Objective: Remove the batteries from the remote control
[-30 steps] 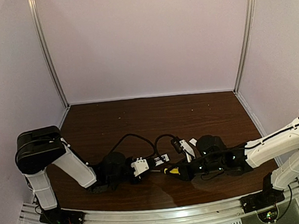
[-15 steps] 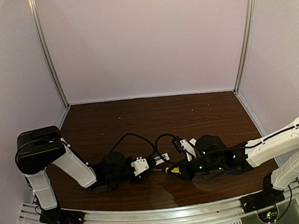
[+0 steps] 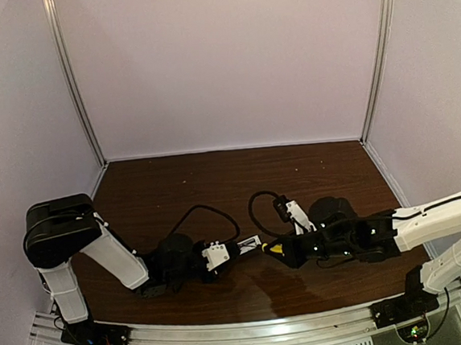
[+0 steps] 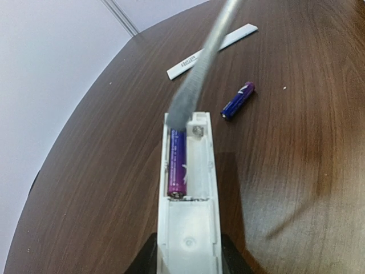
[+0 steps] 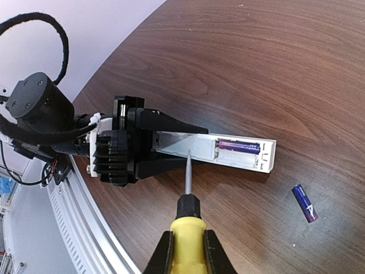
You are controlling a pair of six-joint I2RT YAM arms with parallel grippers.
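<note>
My left gripper (image 4: 187,254) is shut on the white remote control (image 4: 187,188) and holds it low over the table, compartment open and facing up. One purple battery (image 4: 177,162) lies in the left slot; the other slot is empty. A second battery (image 4: 238,100) lies loose on the table to the right of the remote's far end. My right gripper (image 5: 188,251) is shut on the yellow-handled screwdriver (image 5: 189,225). Its shaft (image 5: 189,171) points at the remote (image 5: 228,151); I cannot tell if the tip touches. The top view shows both grippers meeting at the table's front middle (image 3: 257,249).
The flat white cover strip (image 4: 212,51) lies on the brown table beyond the remote. Black cables (image 3: 210,215) loop behind both wrists. The loose battery also shows in the right wrist view (image 5: 305,203). A metal rail (image 3: 244,333) runs along the near edge.
My right arm has shifted right and a little farther back, drawing the screwdriver with it. The left gripper and remote have stayed put.
</note>
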